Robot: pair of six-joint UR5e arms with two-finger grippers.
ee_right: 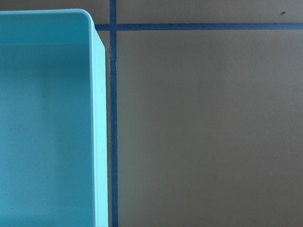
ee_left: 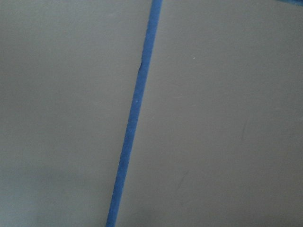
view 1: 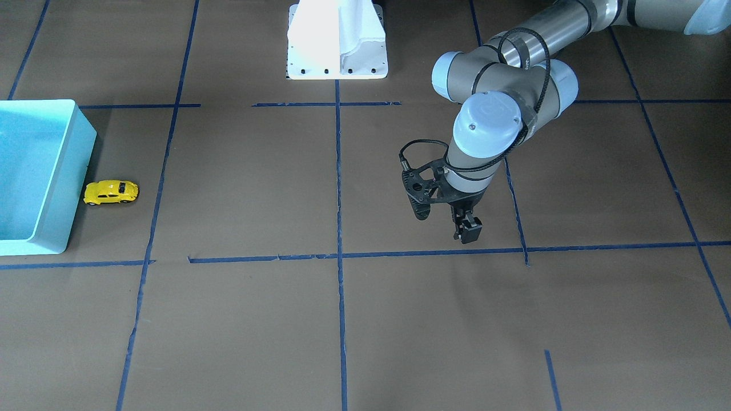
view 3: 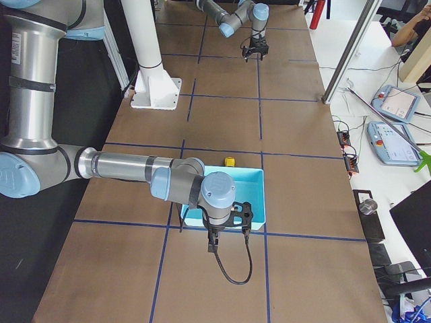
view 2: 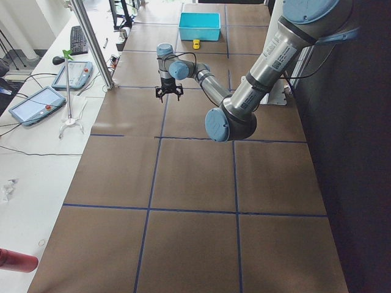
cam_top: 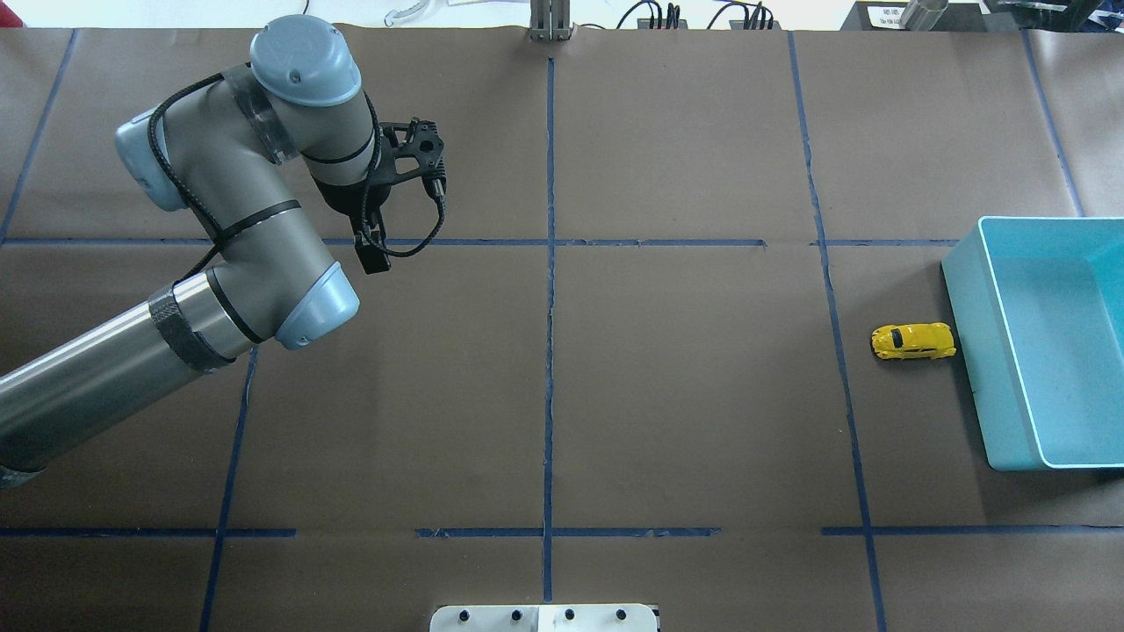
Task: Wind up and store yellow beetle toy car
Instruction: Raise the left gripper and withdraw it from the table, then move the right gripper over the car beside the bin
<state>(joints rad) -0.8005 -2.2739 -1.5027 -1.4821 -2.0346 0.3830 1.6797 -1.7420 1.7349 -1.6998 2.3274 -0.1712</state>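
Observation:
The yellow beetle toy car (view 1: 111,192) stands on its wheels on the brown table, just beside the blue bin's (view 1: 77,171) outer wall; it also shows in the overhead view (cam_top: 913,341). My left gripper (view 1: 468,231) hangs far from the car over a blue tape line, with its fingers wide apart and nothing in them; it shows in the overhead view (cam_top: 373,254) too. My right gripper (view 3: 213,245) shows only in the exterior right view, near the bin's (view 3: 259,195) corner, and it is open. The right wrist view shows the bin's rim (ee_right: 99,118) and bare table.
A white robot base plate (view 1: 337,63) stands at the table's robot side. Blue tape lines (cam_top: 550,351) divide the brown table into squares. Operator tablets (view 3: 397,101) lie on a side table beyond the far edge.

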